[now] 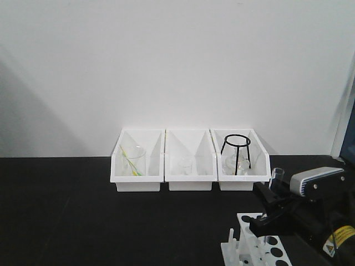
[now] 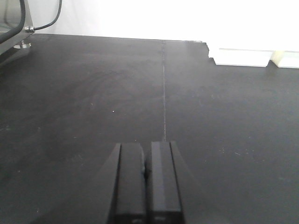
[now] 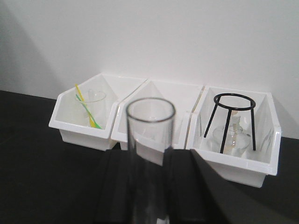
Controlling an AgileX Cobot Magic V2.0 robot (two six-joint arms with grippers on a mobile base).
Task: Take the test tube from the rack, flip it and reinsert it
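Note:
A clear test tube (image 3: 150,140) stands between the fingers of my right gripper (image 3: 149,186), which is shut on it, the tube's open mouth pointing up. In the front view the tube's top (image 1: 276,175) pokes up from that gripper (image 1: 271,195), above the back of the white rack (image 1: 256,250). The rack sits at the bottom right, with dark round holes in its top plate and pegs on its left side. My left gripper (image 2: 147,156) is shut with nothing between its fingers, low over the bare black table (image 2: 93,93). It does not show in the front view.
Three white bins stand against the wall: the left bin (image 1: 137,178) holds a beaker with a yellow-green stick, the middle bin (image 1: 190,178) a small glass, the right bin (image 1: 239,178) a black tripod stand and a flask. A metal device (image 2: 11,21) sits far left.

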